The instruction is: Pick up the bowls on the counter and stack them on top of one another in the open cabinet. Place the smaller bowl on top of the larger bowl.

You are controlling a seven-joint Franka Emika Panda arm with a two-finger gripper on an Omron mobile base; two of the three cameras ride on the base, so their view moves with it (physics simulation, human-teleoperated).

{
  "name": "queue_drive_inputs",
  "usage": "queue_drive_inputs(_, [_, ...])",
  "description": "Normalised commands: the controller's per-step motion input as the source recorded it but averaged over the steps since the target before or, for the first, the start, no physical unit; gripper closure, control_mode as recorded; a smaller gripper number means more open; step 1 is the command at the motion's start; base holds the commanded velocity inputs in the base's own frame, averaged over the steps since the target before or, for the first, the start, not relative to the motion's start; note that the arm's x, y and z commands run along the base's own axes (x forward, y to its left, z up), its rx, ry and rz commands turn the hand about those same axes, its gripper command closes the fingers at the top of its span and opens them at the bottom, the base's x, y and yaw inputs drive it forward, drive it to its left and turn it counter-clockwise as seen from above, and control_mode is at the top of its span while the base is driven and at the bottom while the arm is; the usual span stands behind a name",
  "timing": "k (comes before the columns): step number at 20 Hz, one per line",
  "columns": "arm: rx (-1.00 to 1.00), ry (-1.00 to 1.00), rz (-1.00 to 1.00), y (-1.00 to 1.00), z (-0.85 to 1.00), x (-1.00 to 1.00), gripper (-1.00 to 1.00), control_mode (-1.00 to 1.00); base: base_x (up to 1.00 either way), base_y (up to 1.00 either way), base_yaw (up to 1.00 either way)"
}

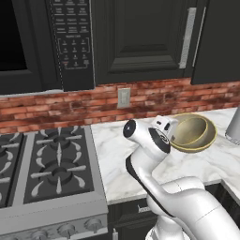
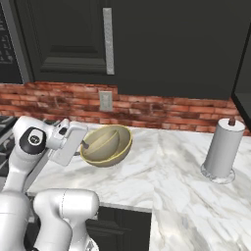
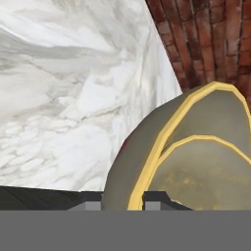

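Gripper (image 2: 84, 144): clamped on the rim of the bowls (image 2: 106, 144), smaller nested in larger, tilted above the counter (image 2: 166, 176). Handling: keep the pair level on lifting toward twelve o'clock, lest the inner bowl slide.

- A large bowl (image 3: 142, 147) is filling the lower right, tipped on edge, its golden rim arching up toward the brick wall (image 3: 211, 39).
- A smaller bowl (image 3: 206, 171) is sitting nested inside the large bowl, its own yellow rim curving just within the bigger one.
- The gripper (image 3: 121, 205) is pinching the large bowl's wall, one dark fingertip showing on each side.
- The marble counter (image 3: 68, 88) is spreading out to the left of the large bowl, meeting the brick wall beyond it.
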Motion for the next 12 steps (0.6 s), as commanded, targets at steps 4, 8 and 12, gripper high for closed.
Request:
queue_drive_inputs(4, [0.00, 0.00, 0.00, 0.00, 0.00, 0.00, 1.00, 1.00, -0.37, 0.00, -0.19])
queue_drive_inputs(8, [0.00, 0.00, 0.00, 0.00, 0.00, 0.00, 1.00, 1.00, -0.41, 0.00, -0.40])
queue_drive_inputs(12, [0.00, 0.00, 0.00, 0.00, 0.00, 0.00, 1.00, 1.00, -0.42, -0.06, -0.44])
